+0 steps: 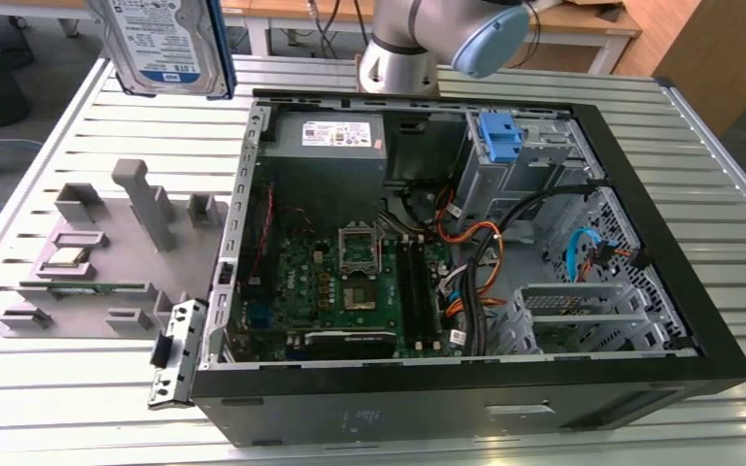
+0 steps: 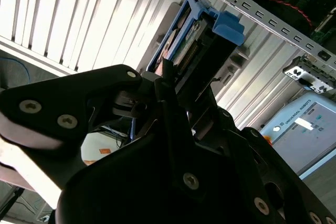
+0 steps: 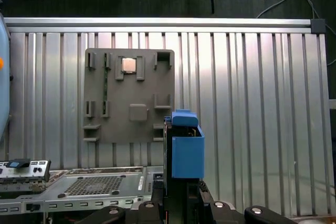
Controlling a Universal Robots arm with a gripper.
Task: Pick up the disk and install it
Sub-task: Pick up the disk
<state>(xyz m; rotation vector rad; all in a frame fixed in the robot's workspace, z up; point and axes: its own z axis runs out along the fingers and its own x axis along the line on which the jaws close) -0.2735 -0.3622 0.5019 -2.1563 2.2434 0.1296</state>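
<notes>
Black gripper (image 2: 181,90), clamped on flat silver metal disk (image 1: 166,44) edged in blue plastic; held above ribbed aluminium table (image 3: 252,103), near grey moulded tray (image 3: 122,124).

The open computer case (image 1: 451,403) lies on the surface (image 1: 75,374) toward the exterior view's right. The parts tray (image 1: 127,267) sits just beside it on the exterior view's left, and the arm's base (image 1: 396,63) stands behind its far wall. The power supply box (image 1: 325,136) sits in the case's far corner nearest the tray. The disk (image 1: 166,44) stands on edge in the end effector (image 3: 182,200), apparently above the surface, close by the tray's far side.
</notes>
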